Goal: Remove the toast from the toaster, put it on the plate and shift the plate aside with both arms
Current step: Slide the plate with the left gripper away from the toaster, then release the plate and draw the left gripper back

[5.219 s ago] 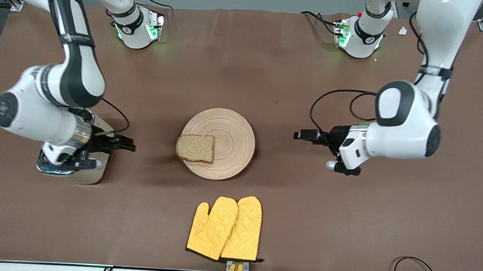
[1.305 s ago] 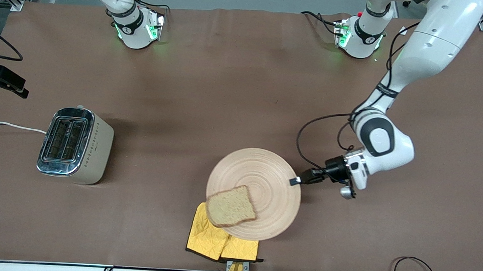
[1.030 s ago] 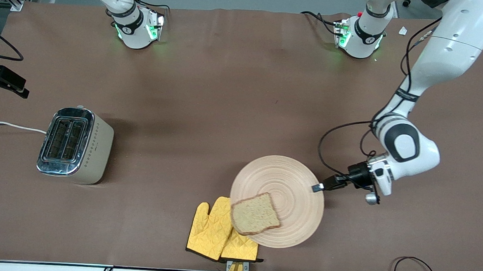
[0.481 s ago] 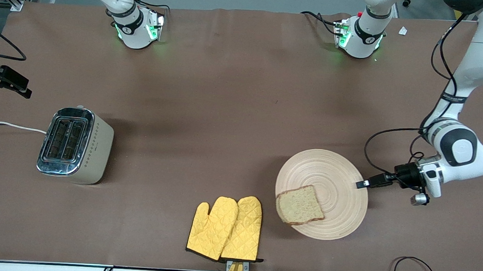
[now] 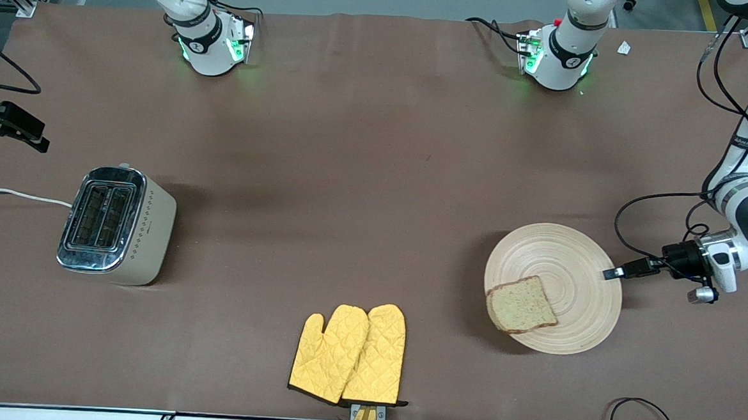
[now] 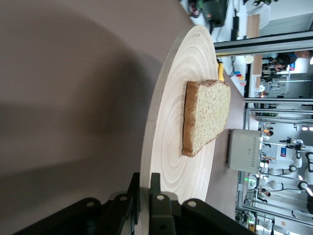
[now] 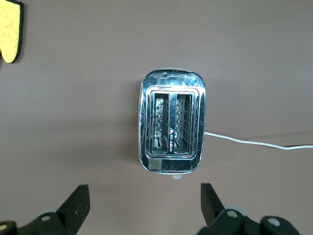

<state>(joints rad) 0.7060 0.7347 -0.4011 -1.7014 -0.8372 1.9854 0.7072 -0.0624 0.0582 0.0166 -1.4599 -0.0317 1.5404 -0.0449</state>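
Note:
The round pale wooden plate (image 5: pixel 569 271) is toward the left arm's end of the table, held at its rim. The brown toast (image 5: pixel 521 304) lies flat on it and reaches the rim on the side away from my left gripper. My left gripper (image 5: pixel 613 272) is shut on the plate's rim. In the left wrist view its jaws (image 6: pixel 145 190) pinch the edge of the plate (image 6: pixel 168 161), with the toast (image 6: pixel 205 115) farther along. My right gripper (image 7: pixel 144 205) is open and empty, high over the table beside the toaster (image 7: pixel 171 122).
The steel two-slot toaster (image 5: pixel 117 225), slots empty, stands toward the right arm's end, with a white cord running off the table. A pair of yellow oven mitts (image 5: pixel 350 356) lies near the front edge at mid-table. Cables lie along the front edge.
My left gripper has carried the plate with the toast from behind the mitts toward the left arm's end of the table. The right gripper has risen and moved sideways.

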